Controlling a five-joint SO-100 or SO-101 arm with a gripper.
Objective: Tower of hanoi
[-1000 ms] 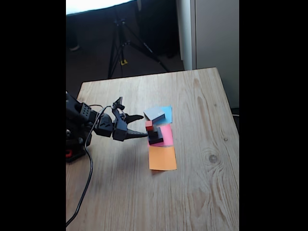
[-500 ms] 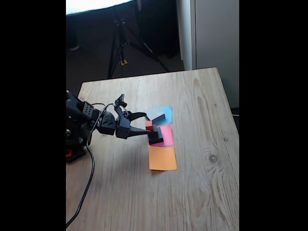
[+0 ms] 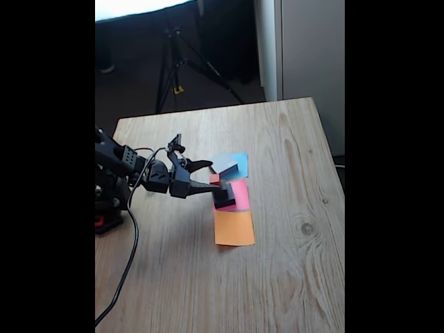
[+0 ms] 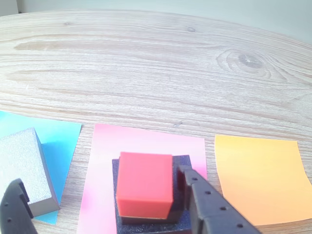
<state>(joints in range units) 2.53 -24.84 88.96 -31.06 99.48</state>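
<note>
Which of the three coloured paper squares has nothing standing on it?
The orange paper square; the blue paper square carries a grey block, the pink paper square the stacked blocks.

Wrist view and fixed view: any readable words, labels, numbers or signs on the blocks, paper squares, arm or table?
None can be read.
The red cube, the grey block and the pink, blue and orange paper squares are plain.
The gripper shows no legible marking.

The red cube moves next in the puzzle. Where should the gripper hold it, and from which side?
Grip the red cube by its two side faces, left and right in the wrist view. It sits square atop the dark block on the pink paper, and the open gripper already straddles it, so approach along the wrist-camera direction.
</note>
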